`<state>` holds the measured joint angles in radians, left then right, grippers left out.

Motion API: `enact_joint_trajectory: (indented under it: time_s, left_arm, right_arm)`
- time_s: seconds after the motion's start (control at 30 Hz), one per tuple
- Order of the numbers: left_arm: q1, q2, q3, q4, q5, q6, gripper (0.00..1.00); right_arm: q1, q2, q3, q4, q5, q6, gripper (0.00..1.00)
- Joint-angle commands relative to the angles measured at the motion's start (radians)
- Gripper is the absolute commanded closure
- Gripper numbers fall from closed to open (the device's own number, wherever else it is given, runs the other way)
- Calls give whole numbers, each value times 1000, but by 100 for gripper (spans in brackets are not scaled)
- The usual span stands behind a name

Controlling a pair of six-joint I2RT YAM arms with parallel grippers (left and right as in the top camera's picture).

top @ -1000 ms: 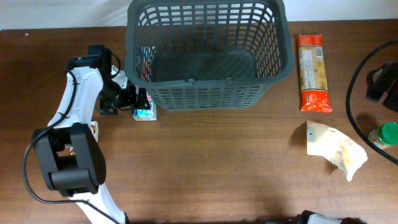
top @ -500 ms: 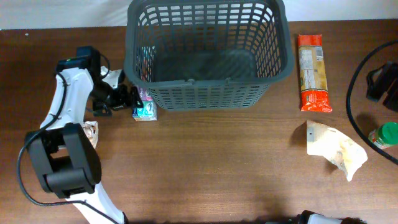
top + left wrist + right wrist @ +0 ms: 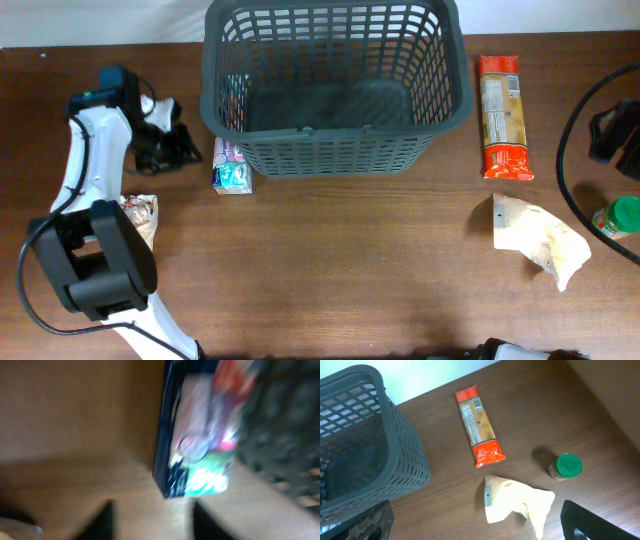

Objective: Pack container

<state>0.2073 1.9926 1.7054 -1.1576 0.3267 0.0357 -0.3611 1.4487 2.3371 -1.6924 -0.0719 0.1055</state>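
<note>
The container (image 3: pixel 340 155) is a dark grey lattice basket at the table's back; it also shows in the right wrist view (image 3: pixel 370 450) and as a blur in the left wrist view (image 3: pixel 285 435). A small colourful box (image 3: pixel 231 167) lies on the table against its front left corner. My left gripper (image 3: pixel 188 150) is left of that box, clear of it. In the blurred left wrist view the box (image 3: pixel 200 435) lies ahead of the dark fingertips (image 3: pixel 105 520), which stand a little apart over bare wood. My right gripper (image 3: pixel 480 527) is open above the table, holding nothing.
An orange pasta packet (image 3: pixel 503 118) lies right of the basket. A pale crumpled bag (image 3: pixel 540 240) and a green-lidded jar (image 3: pixel 622 215) sit nearer the right edge, by a black cable (image 3: pixel 568 150). The colourful box (image 3: pixel 232 100) shows through the basket's left wall. A crinkled packet (image 3: pixel 140 212) lies by the left arm.
My left gripper has drawn back to the left, away from the colourful box, and its jaws have narrowed. The box stays beside the basket. The right arm has not moved.
</note>
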Motion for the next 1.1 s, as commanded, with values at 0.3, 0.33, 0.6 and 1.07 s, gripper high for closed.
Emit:
enact_joint_trajectory:
  time_s: [0.3,0.33,0.6,1.07]
  left_arm:
    - [5,8,446,-37,18,-55,98]
    - [5,8,448,-40,16,-55,98]
    - [2,11,448,-56,-4,-55,98]
    - [-111,11,448,-14,32,-50,98]
  right_arm:
    - [0,1,-5,-6,-10,4,1]
    - [0,1,-5,-6,-10,4,1]
    - [0,1,-5,-6,-31,4,1]
    - [0,0,-5,-6,-33,4,1]
